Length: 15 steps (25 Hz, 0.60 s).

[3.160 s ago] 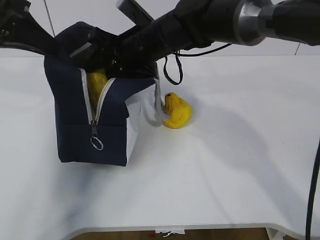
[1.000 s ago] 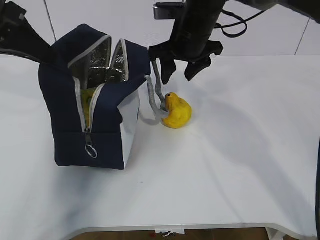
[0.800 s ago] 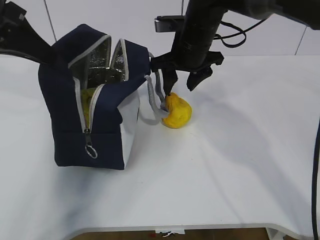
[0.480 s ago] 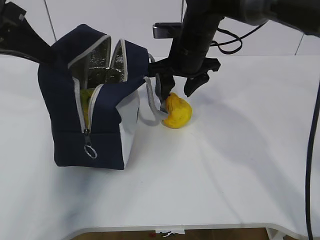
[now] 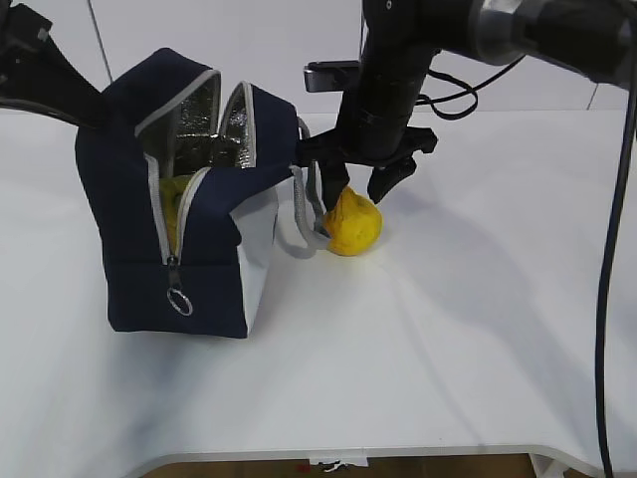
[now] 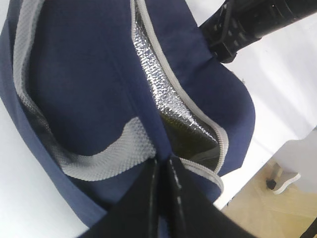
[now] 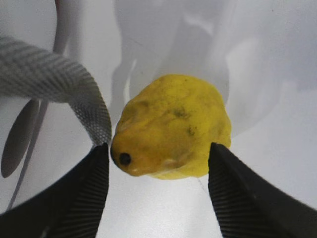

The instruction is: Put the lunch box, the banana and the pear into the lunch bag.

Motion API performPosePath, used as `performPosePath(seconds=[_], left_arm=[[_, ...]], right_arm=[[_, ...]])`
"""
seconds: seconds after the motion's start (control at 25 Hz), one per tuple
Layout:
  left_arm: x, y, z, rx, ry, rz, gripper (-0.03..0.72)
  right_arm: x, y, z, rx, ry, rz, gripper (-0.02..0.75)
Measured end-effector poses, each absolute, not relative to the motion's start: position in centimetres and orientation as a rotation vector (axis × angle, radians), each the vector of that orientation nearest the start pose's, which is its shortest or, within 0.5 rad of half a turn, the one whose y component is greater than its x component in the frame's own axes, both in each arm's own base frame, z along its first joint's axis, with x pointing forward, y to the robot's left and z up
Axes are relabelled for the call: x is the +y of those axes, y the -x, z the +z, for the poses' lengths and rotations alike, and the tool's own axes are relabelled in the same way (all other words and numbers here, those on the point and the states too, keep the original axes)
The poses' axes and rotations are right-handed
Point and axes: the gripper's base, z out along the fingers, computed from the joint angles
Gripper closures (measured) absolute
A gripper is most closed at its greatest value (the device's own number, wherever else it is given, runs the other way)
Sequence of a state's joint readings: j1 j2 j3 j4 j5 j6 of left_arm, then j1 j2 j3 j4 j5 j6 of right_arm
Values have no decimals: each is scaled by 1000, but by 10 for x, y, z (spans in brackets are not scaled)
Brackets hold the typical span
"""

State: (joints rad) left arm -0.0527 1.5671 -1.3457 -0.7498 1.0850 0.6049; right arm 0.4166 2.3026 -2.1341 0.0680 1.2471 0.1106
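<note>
Your right hand [image 5: 353, 191] is spread wide, fingers either side of the pear [image 5: 352, 223], not closed on it. Grey webbing handle [image 7: 64, 84] curves in right beside the left finger [image 7: 79, 193], just beside the pear's dark stem end, so it's in the way. Pear is squat, yellow-orange, lying on the white desk [image 5: 468, 299] just right of the lunch bag [image 5: 129, 229]. Bag stands unzipped, foil lining showing, something yellow inside. Your left hand [image 6: 162, 183] is pinched shut on the bag's fabric on its far-left side.
</note>
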Motion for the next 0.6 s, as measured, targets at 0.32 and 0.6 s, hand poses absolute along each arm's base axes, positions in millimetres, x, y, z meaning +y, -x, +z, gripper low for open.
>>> performPosePath(seconds=[0.32,0.6], left_arm=[[-72,-320,330,2457,-517,-792,694],[-72,-320,330,2457,-517,-792,694]], right_arm=[[203,-447,221,2886,428,172,300],[203,-449,221,2867,426,172,309]])
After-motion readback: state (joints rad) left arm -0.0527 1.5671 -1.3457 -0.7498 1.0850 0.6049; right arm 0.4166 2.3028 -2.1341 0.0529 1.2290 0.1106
